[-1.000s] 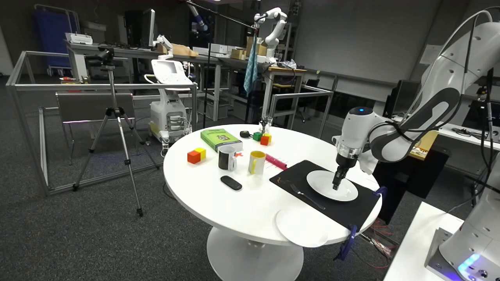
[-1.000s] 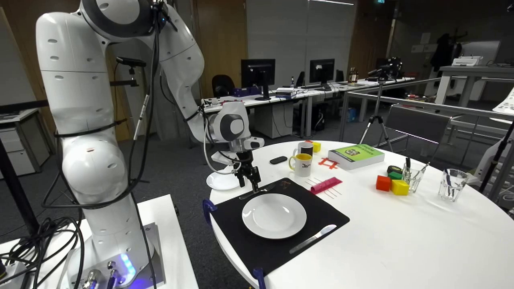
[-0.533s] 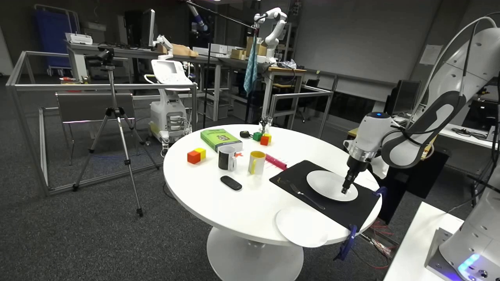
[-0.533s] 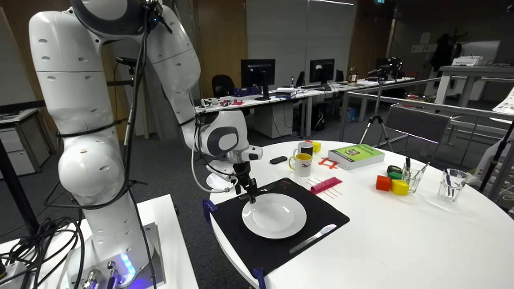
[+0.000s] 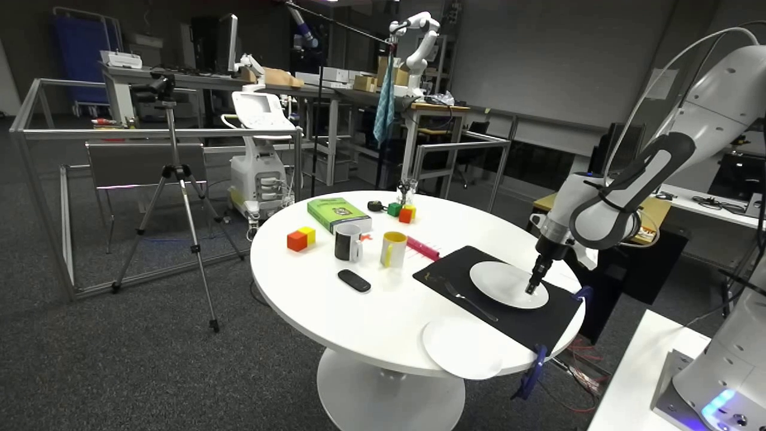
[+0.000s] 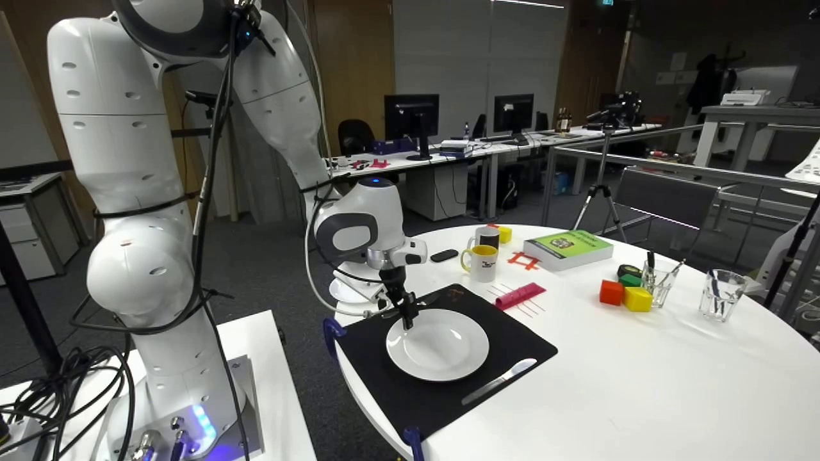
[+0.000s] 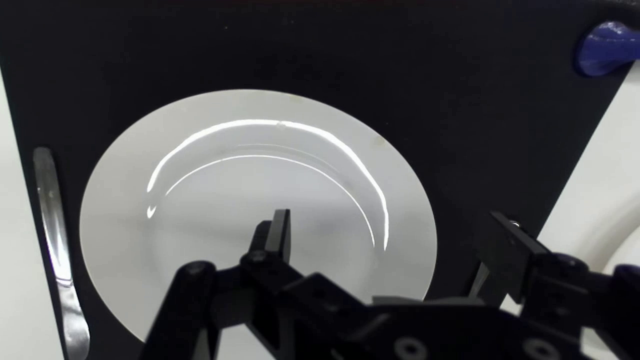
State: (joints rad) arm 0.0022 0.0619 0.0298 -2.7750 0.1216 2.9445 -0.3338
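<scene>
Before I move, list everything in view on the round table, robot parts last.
Table: 1, white, beneath.
Mat: 1, black, table's edge.
Plate: 1, white, on mat.
Second plate: 1, white, table's edge.
Fork: 1, silver, beside plate.
Knife: 1, silver, plate's other side.
Clamps: 2, blue, mat's edge.
Mugs: 2, white-yellow and white-black, mid-table.
Book: 1, green, near mugs.
Grid: 1, red, near book.
Roll: 1, pink, beside mat.
Blocks: 5, two red, two yellow, one green, two groups.
Glasses: 2, clear, near three blocks.
Oval thing: 1, black, near mugs.
Round thing: 1, black, near glasses.
Gripper: 1, black, open, above plate and mat.
Arm: 1, white, reaching over table.
</scene>
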